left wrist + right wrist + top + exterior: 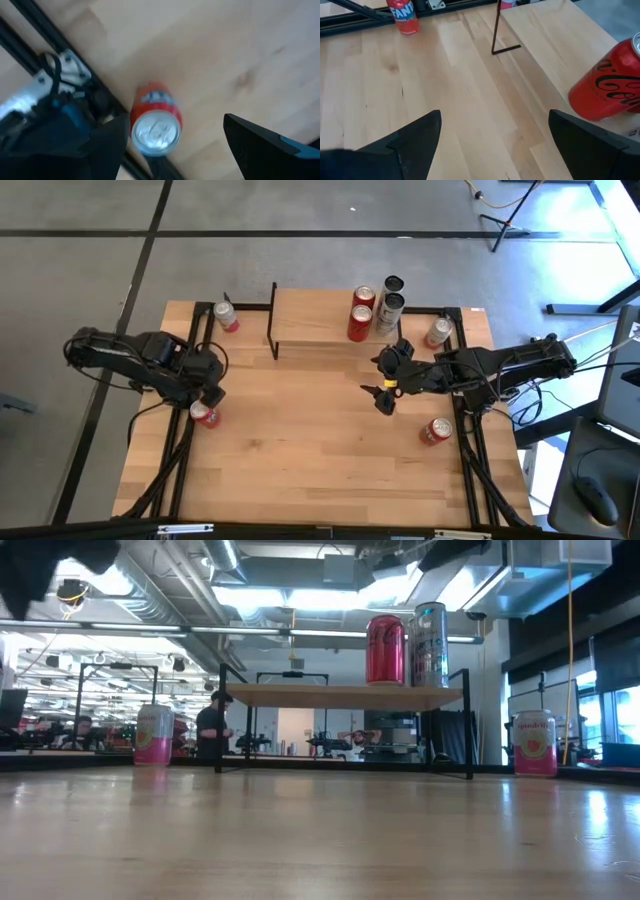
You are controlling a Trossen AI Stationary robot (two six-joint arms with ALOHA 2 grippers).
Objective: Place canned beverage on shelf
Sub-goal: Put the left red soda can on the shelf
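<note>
A red can [156,120] stands upright on its base at the table's left edge [205,416], beside a black rail. My left gripper [175,145] is open above it, one finger on either side of the can, which is closer to one finger [107,145]; I see no touch. My right gripper [392,375] is open and empty over the table, just near of the shelf [315,320]. The shelf's wooden top carries two red cans [361,312] and two tall silver cans [390,300] at its right end; they also show in the low view [405,645].
A pink can [226,317] stands at the shelf's left, another [438,332] at its right. A red can [435,430] stands upright near the table's right edge. The table's middle and near part is bare wood. People stand in the room behind.
</note>
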